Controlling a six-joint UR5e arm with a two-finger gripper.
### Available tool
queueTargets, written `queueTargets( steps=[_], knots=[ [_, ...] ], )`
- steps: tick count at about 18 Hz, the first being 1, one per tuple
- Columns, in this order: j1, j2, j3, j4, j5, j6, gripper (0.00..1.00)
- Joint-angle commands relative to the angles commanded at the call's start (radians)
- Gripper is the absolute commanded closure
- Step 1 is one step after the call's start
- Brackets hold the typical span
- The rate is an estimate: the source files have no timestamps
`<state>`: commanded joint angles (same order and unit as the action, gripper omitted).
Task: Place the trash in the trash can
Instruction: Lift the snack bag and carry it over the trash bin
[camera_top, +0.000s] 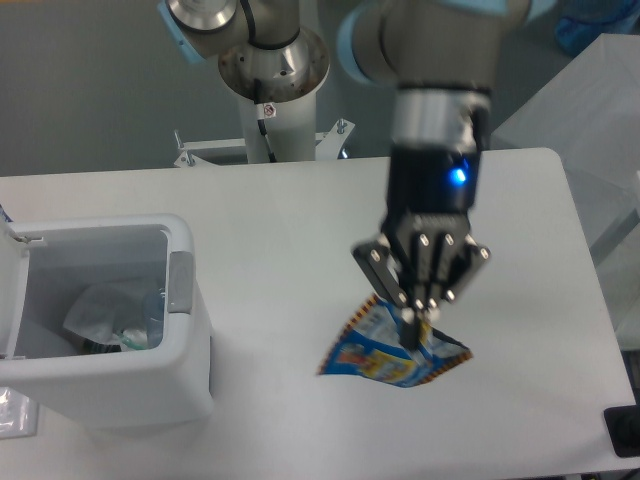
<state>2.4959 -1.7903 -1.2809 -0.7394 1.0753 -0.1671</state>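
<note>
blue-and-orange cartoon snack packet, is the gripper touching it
Touching. The fixed camera shows the gripper fingertips pinched on the top edge of the blue-and-orange cartoon snack packet, which hangs from them.

You have the snack packet (393, 350) hanging from the gripper (415, 318) above the table (290, 230), right of the trash can (105, 330), which holds a pouch (105, 310).

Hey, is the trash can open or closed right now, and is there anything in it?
Open. The trash can shows its inside from above, with a whitish plastic pouch lying at the bottom. The snack packet hangs outside from the gripper.
</note>
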Motion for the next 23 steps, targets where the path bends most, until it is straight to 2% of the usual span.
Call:
queueTargets(
  steps=[2,6,14,23],
  knots=[
    [-0.009,0.026,0.000,0.000,0.000,-0.028,0.97],
    [-0.098,0.075,-0.011,0.000,0.000,-0.110,0.96],
    [-0.239,0.137,-0.017,0.000,0.002,-0.135,0.96],
    [-0.347,0.131,-0.021,0.000,0.000,-0.196,0.96]
  ],
)
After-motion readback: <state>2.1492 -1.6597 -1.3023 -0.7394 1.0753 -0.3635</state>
